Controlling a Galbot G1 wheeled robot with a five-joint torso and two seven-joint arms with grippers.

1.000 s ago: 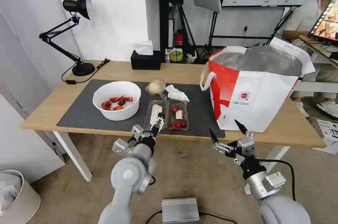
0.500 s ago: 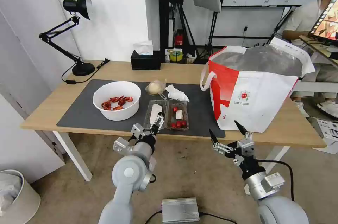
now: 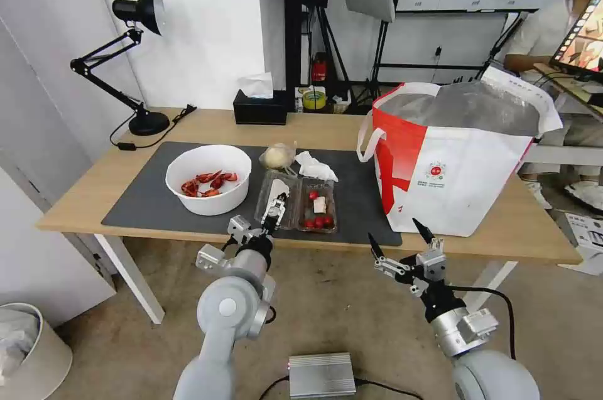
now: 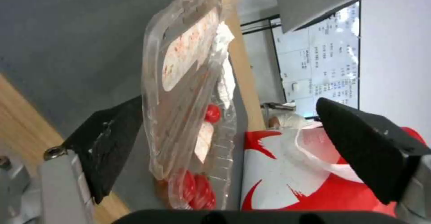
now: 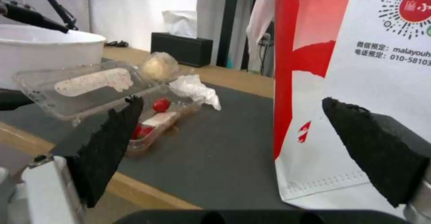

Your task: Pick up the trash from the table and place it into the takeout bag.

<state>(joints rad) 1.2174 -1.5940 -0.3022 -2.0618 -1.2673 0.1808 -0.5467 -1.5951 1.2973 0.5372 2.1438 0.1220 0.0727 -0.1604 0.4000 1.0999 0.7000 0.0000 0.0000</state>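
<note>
- Left gripper (image 3: 274, 208): now further forward over the near edge of the mat (image 3: 144, 199), at the lid half of the tray (image 3: 300, 202); a second ago it sat slightly nearer the table (image 3: 94, 189) edge and further right. In the left wrist view its fingers (image 4: 110, 143) stand apart on either side of the lid, which is tilted up.
- Left arm: elbow and wrist shifted slightly left and forward.
- Right gripper (image 3: 402, 243): slightly lower and further left, above table height at the table's front edge near the bag (image 3: 465, 180); fingers spread as before.
</note>
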